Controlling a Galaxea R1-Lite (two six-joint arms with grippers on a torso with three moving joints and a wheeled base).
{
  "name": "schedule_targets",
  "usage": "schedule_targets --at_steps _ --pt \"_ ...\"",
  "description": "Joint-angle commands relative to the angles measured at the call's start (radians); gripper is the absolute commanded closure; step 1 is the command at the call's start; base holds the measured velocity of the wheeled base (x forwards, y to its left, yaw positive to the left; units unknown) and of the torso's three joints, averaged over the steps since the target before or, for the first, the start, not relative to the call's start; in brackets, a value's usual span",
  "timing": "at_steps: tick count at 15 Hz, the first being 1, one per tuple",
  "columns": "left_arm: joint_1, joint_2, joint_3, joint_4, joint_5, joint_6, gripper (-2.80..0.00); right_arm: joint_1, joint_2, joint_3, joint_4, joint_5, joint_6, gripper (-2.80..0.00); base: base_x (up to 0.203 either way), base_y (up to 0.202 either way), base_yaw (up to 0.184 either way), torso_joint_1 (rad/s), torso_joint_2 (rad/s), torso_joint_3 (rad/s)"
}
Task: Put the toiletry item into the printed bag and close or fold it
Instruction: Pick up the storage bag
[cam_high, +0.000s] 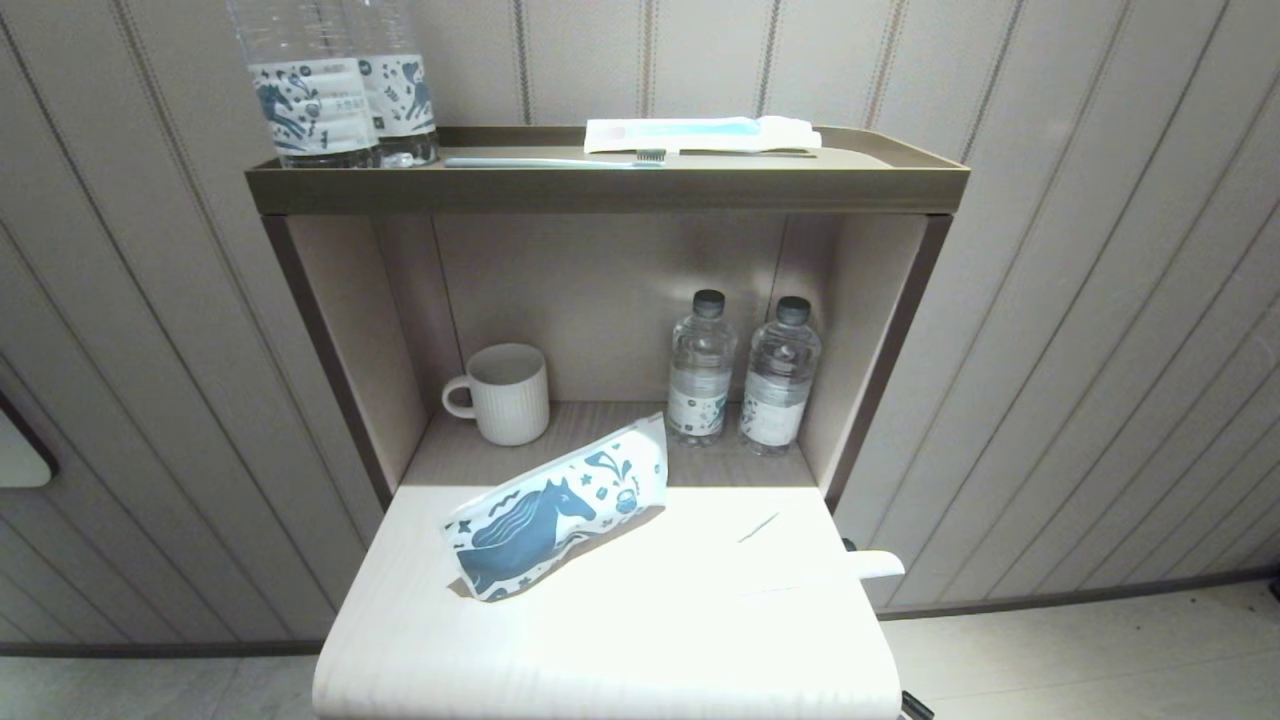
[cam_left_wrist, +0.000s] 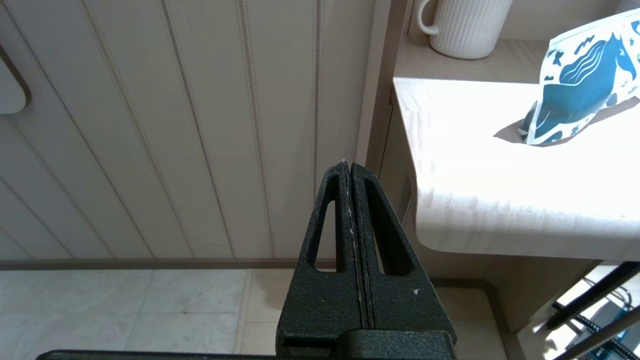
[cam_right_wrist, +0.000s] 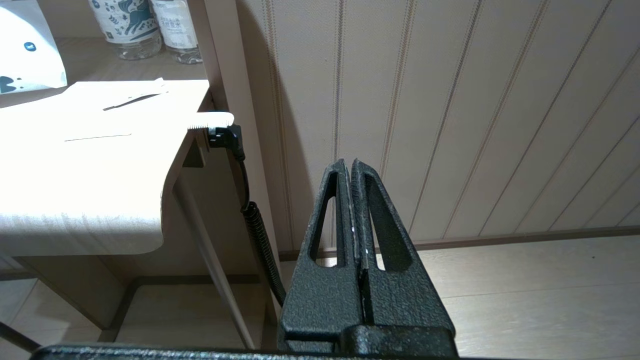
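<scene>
The printed bag (cam_high: 560, 518) is a white pouch with a dark blue horse, lying tilted on the sunlit table top (cam_high: 600, 650) in front of the shelf niche; it also shows in the left wrist view (cam_left_wrist: 582, 92) and partly in the right wrist view (cam_right_wrist: 27, 55). The toiletry item (cam_high: 872, 566), a flat white piece with a rounded end, lies at the table's right edge and overhangs it; fine teeth show along its side (cam_right_wrist: 212, 120). My left gripper (cam_left_wrist: 348, 164) hangs shut and empty, low beside the table's left side. My right gripper (cam_right_wrist: 348, 161) is shut and empty, low off the table's right side.
A ribbed white mug (cam_high: 505, 392) and two small water bottles (cam_high: 700, 370) (cam_high: 780, 375) stand in the niche. On the top shelf are two large bottles (cam_high: 320, 90), a toothbrush (cam_high: 555, 160) and a white packet with a blue stripe (cam_high: 700, 133). A black cable (cam_right_wrist: 255, 220) hangs under the table's right edge.
</scene>
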Motion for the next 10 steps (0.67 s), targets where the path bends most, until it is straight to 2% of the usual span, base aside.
schedule_targets --at_steps 1,6,8,10 --pt "0.0 0.0 0.0 0.0 0.0 0.0 0.0 0.0 0.003 0.0 -0.001 0.0 0.0 0.0 0.0 0.0 0.0 0.0 0.0 0.0" --pt "0.002 0.01 -0.045 0.038 -0.005 0.056 0.0 0.0 0.003 0.0 -0.001 0.001 0.0 0.0 0.0 0.0 0.0 0.0 0.0 0.0" --pt "0.002 0.046 -0.157 0.107 -0.03 0.059 0.0 0.0 0.003 0.0 -0.001 0.001 0.0 0.0 0.0 0.0 0.0 0.0 0.0 0.0" --pt "0.002 0.143 -0.284 0.168 -0.09 0.054 0.0 0.0 0.003 0.0 -0.001 0.001 0.0 0.0 0.0 0.0 0.0 0.0 0.0 0.0"
